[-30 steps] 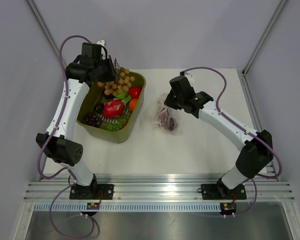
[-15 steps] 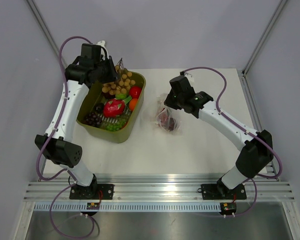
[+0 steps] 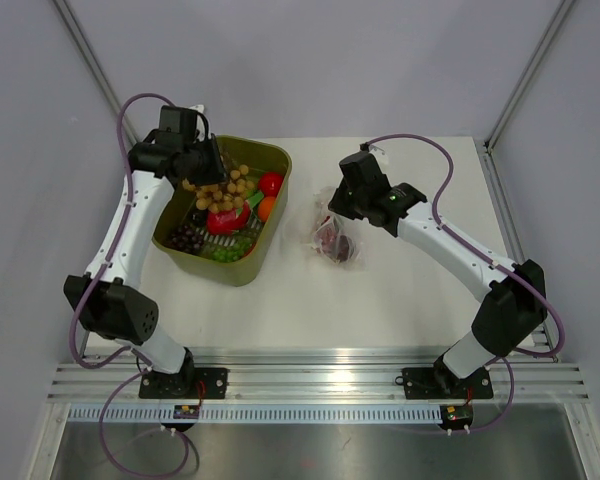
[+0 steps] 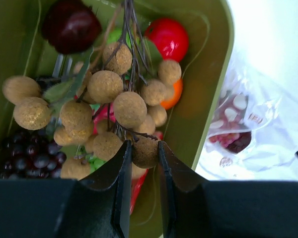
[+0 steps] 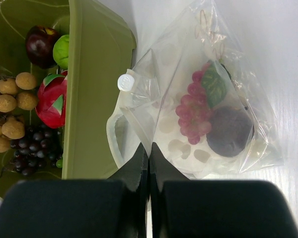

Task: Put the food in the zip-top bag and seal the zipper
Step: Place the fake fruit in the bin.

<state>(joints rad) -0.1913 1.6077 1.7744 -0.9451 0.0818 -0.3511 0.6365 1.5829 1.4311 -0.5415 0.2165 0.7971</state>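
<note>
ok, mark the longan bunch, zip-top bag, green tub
longan bunch (image 4: 129, 109), left wrist view, middle fruit
zip-top bag (image 5: 159, 94), right wrist view, bare clear plastic
olive-green tub (image 3: 230, 270), top view, near wall

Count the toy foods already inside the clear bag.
2. In the zip-top bag, a pink grape bunch with a green leaf lies mid-bag, and a dark purple round fruit lies beside it, on the side away from the tub. Others may hide behind the leaf.

left gripper (image 4: 142, 151) drawn nearer, brown fruit cluster (image 4: 129, 109) shifted from far rim of tub (image 4: 211, 99) to its middle
</note>
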